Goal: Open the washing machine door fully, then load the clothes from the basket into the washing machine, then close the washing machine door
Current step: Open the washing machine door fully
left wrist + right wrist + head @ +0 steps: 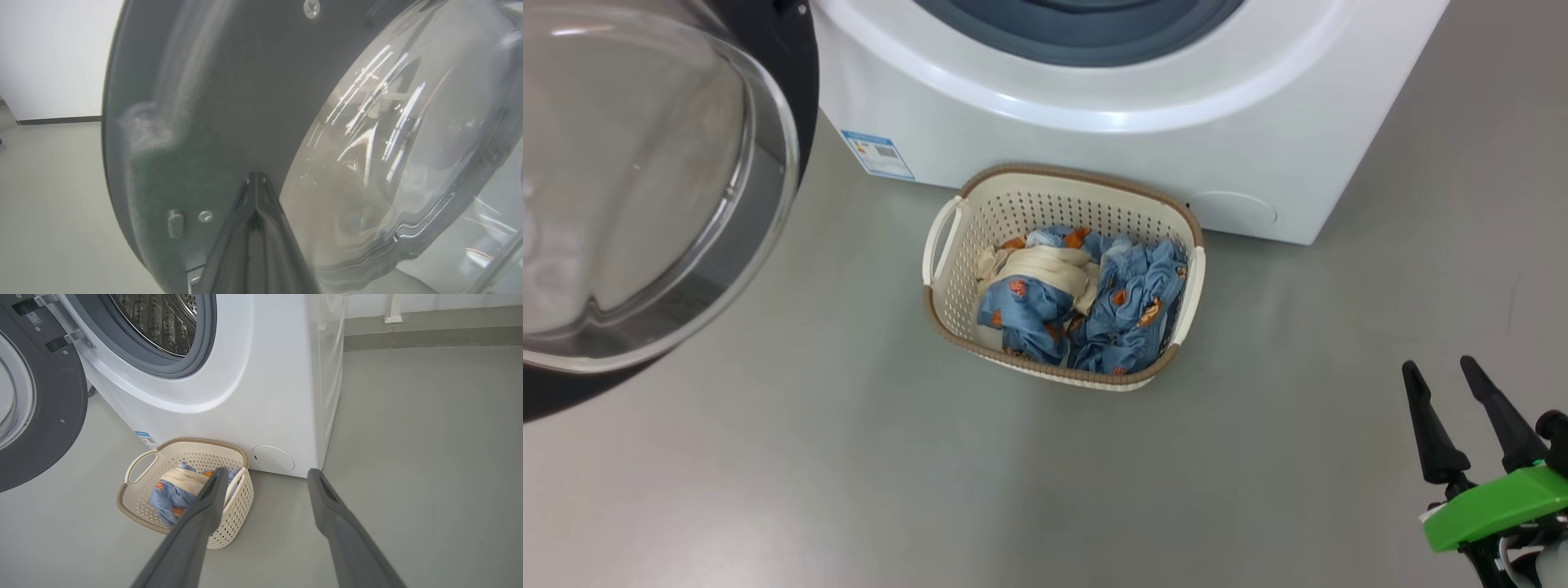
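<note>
Black inner rim of the washing machine door (204,102) sits at the tips of the clenched left claw (255,179), so a steady outward push should swing it fully wide, while the released right claw (1439,365) hovers near the basket (1078,173) of clothes (1127,302).

Smooth grey floor (849,490), matte, with a soft pale sheen toward 7 o'clock in the head view. In the left wrist view, plain white wall (53,53) at 10 o'clock, joined to the floor along a dark skirting strip (59,120) at 9 o'clock. Small dark shape at the very left edge just below, too cut off to name. In the right wrist view, two-tone grey skirting band (429,335) across 1 o'clock, white wall above it. White post foot (393,316) set on the band's upper ledge, near 1 o'clock. Tiny dark specks on the floor at 4 o'clock.
</note>
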{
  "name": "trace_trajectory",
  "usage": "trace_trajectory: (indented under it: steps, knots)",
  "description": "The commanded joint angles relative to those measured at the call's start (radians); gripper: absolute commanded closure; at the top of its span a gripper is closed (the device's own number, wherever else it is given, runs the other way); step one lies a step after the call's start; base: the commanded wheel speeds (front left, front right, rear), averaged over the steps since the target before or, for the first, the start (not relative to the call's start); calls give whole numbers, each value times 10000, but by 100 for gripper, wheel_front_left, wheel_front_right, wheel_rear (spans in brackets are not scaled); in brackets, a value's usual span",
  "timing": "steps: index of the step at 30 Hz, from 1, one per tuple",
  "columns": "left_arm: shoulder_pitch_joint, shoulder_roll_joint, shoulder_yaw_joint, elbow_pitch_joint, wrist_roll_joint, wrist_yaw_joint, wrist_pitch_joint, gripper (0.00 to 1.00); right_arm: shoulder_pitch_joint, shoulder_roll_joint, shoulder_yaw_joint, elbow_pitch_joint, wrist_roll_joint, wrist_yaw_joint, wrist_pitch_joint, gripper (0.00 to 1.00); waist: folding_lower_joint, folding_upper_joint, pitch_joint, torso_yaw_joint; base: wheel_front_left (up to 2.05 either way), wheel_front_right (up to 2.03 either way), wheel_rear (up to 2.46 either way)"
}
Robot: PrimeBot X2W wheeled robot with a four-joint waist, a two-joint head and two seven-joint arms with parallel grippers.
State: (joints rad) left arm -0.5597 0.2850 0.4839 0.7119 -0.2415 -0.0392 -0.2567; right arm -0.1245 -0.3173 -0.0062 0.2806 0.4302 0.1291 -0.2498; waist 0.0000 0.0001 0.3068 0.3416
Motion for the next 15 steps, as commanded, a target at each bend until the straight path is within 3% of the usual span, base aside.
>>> trace_trajectory:
  steps: [1,8,15]
  knots:
    - [-322,878,436,48,151,-26,-51,100,-169,-207,238,-236,-129,16,-120,0,0,-1,223,-42,0,0,0]
    - [-936,1233,1009,789,300,-335,-51,100,-416,-225,339,-218,-174,16,-120,0,0,-1,505,-156,0,0,0]
    - [-1170,1226,1473,1139,408,-573,-51,100,-524,-136,467,-71,-159,16,-120,0,0,-1,354,-261,0,0,0]
